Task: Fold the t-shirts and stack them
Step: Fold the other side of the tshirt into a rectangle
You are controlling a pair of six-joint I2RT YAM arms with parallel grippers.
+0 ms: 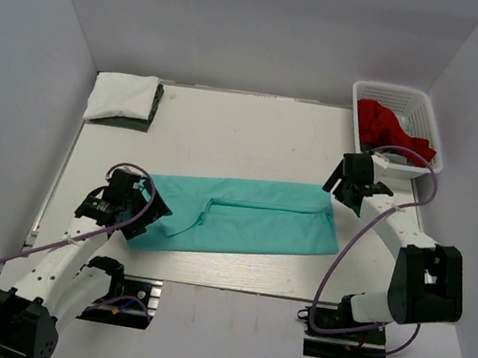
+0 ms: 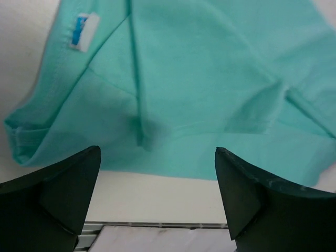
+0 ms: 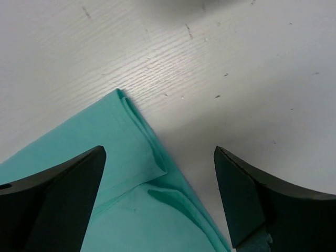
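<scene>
From above you see the teal t-shirt (image 1: 251, 221) folded into a long band mid-table and the red t-shirt (image 1: 389, 128) in the far-right basket (image 1: 416, 105). Only the wrist views clearly show wide-open, empty jaws: left gripper (image 2: 157, 157) at the neck label (image 2: 84, 30) end, right gripper (image 3: 157, 157) over the opposite corner.

From my left wrist I saw one small white sewn-in tag (image 2: 84, 30) at the neckline of the teal-green soft cloth t-shirt (image 2: 210, 79). It carried a blue mark, too blurred for me to read. I could make out no other words, numbers or signs.
</scene>
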